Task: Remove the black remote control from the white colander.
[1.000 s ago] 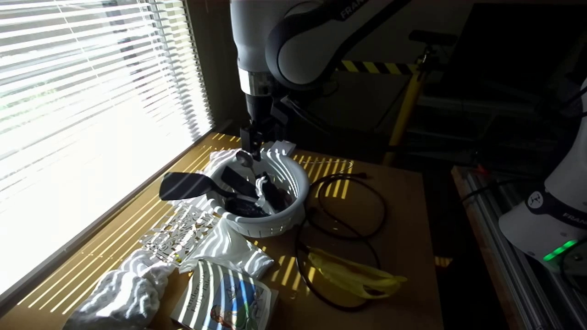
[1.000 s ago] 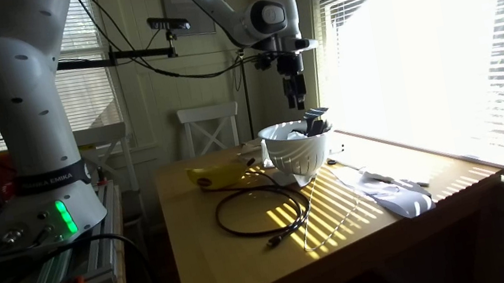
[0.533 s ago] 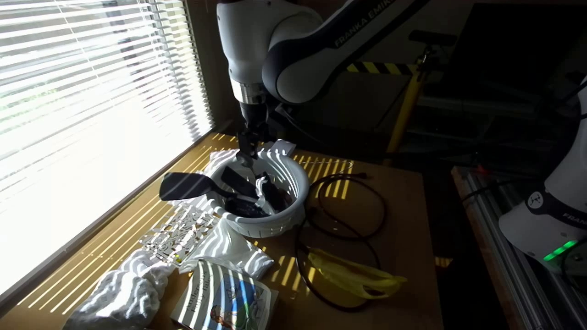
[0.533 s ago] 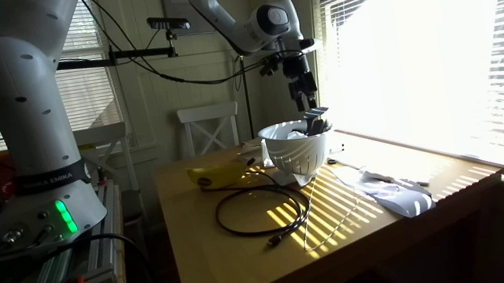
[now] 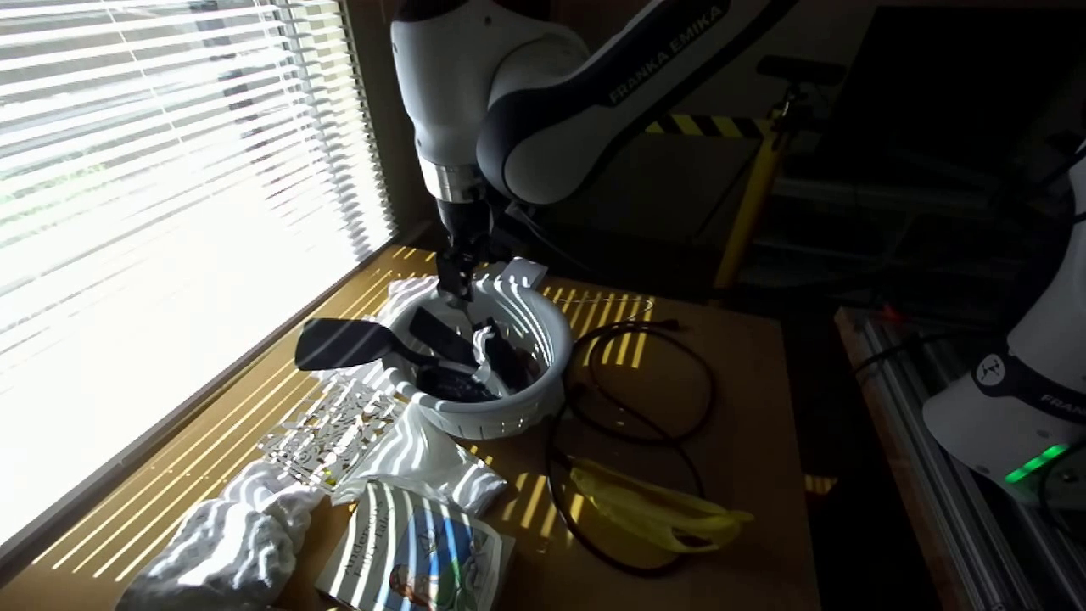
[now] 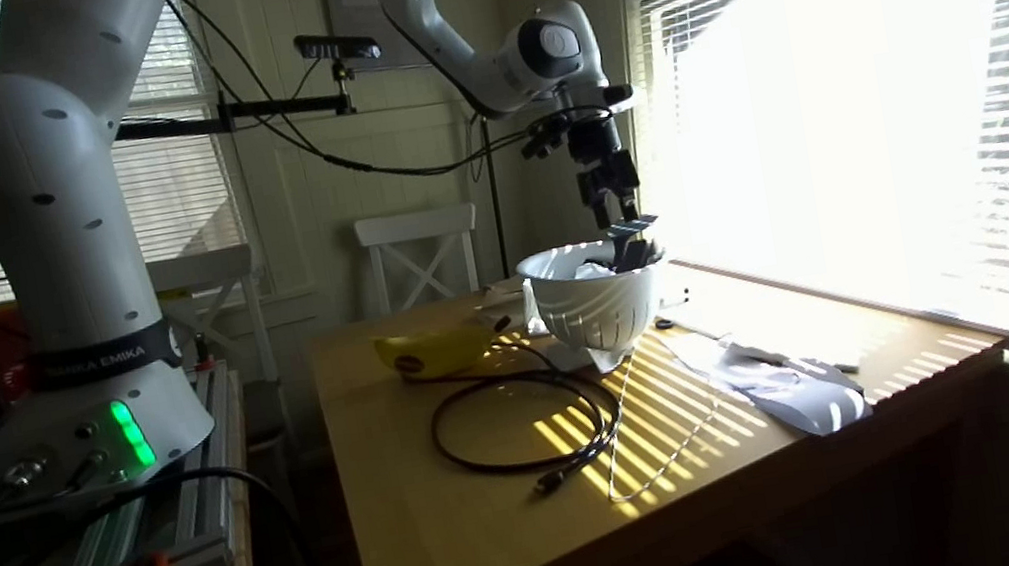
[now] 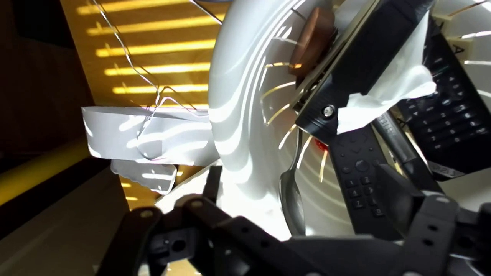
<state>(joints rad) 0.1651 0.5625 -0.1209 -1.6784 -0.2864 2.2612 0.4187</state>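
Observation:
The white colander [image 5: 553,352] stands on the table and holds mixed items; it shows in both exterior views [image 6: 595,311] and the wrist view [image 7: 234,88]. The slim black remote control [image 5: 441,338] leans inside it; in the wrist view the remote [image 7: 353,180] shows its number keys, its upper end under a black box. My gripper [image 5: 458,293] is open and empty, pointing down just above the colander's rim, also in an exterior view [image 6: 616,213]. In the wrist view the jaws [image 7: 303,188] span a spoon [image 7: 292,203], and one finger overlaps the remote. I cannot tell whether they touch.
In the colander are a wider black remote [image 7: 452,115], a black box [image 7: 356,69], white tissue [image 7: 383,101] and a black spatula [image 5: 344,344] jutting over the rim. A black cable [image 5: 708,390], yellow banana-like item [image 5: 653,505], book [image 5: 424,552] and plastic bag [image 5: 424,458] lie around it.
My gripper has stayed at about the same height and shifted slightly toward the window. It has turned, and its fingers are as far apart as before. The colander and its contents look unmoved.

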